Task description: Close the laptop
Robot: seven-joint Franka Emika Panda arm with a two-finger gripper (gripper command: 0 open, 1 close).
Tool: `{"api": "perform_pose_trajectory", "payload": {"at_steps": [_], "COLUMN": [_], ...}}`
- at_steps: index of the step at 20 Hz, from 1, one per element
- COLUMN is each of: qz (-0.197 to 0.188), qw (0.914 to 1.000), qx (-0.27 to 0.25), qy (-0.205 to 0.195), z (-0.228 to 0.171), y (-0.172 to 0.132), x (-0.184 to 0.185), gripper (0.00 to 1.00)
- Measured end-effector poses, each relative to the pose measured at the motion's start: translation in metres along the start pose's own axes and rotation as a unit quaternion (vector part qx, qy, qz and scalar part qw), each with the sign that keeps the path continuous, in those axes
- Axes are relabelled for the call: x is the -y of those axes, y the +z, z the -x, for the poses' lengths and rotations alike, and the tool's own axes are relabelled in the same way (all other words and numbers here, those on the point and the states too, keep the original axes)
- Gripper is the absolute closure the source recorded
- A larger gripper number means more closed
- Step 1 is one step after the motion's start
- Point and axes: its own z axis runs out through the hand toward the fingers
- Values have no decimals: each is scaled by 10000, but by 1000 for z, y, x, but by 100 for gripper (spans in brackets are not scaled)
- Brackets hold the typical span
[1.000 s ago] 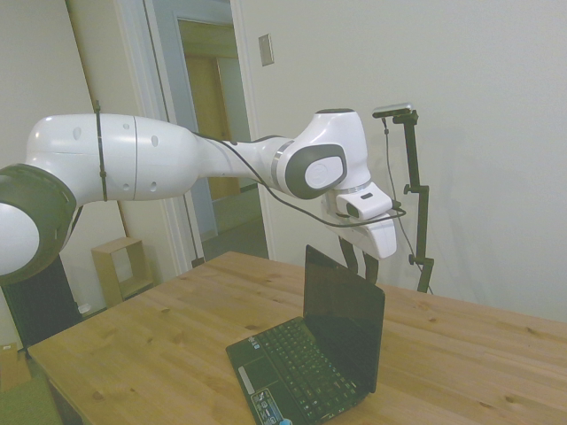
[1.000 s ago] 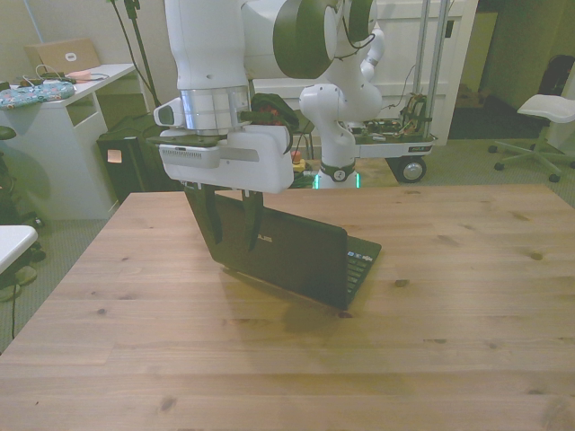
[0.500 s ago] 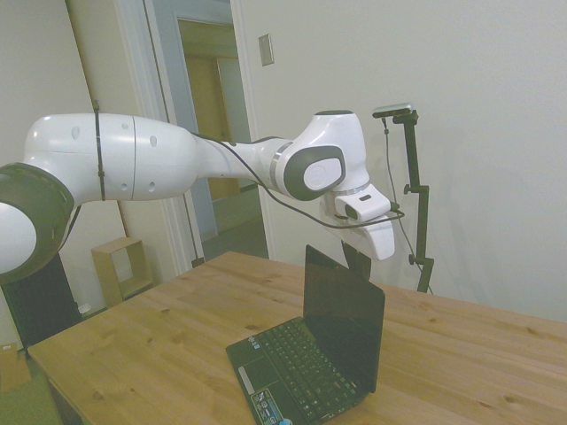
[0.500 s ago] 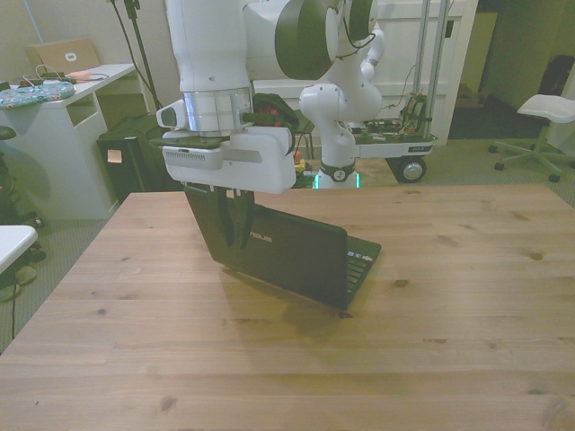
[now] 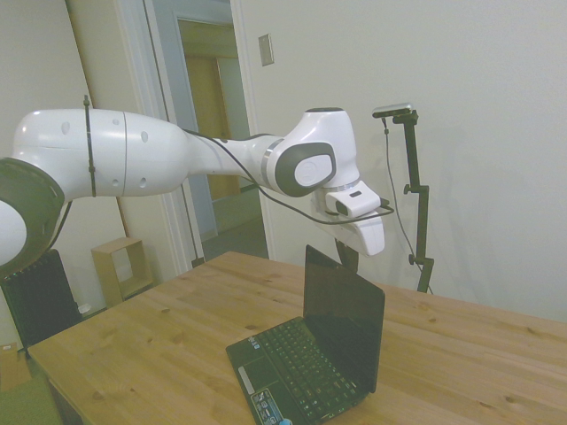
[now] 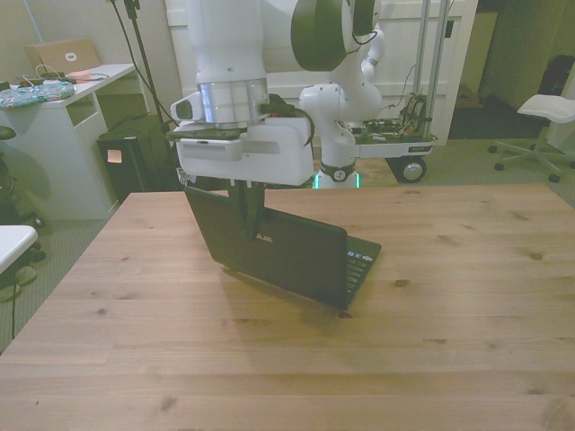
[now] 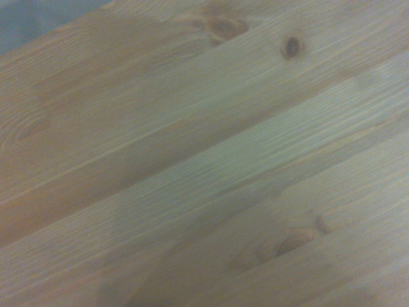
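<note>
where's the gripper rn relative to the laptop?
In the side view the gripper hangs behind the top edge of the laptop lid, on the lid's back side. In the front view its fingers reach below the lid's upper edge, toward the front view's left.

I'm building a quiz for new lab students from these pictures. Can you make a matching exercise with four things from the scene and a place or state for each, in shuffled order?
Things:
1. laptop
2. gripper
3. white office chair
4. wooden table

Places or states:
A. on the floor past the table, at the front view's right edge
B. open, screen lid standing upright
C. jaws together, behind the top edge of the lid
D. carries the laptop

Pairs: 1-B, 2-C, 3-A, 4-D
</note>
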Motion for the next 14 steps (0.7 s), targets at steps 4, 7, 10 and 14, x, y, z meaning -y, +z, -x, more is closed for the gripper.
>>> {"api": "perform_pose_trajectory", "payload": {"at_steps": [4,7,10,14], "qz": [46,153,269,491], "qw": [9998,9995,9987,9966], "qx": [106,213,389,643], "qy": [-147,-173,-204,-173], "z": [33,54,79,112], "y": [-7,-4,1,16], "x": [-5,-17,-33,-64], "gripper": [100,100,100,100]}}
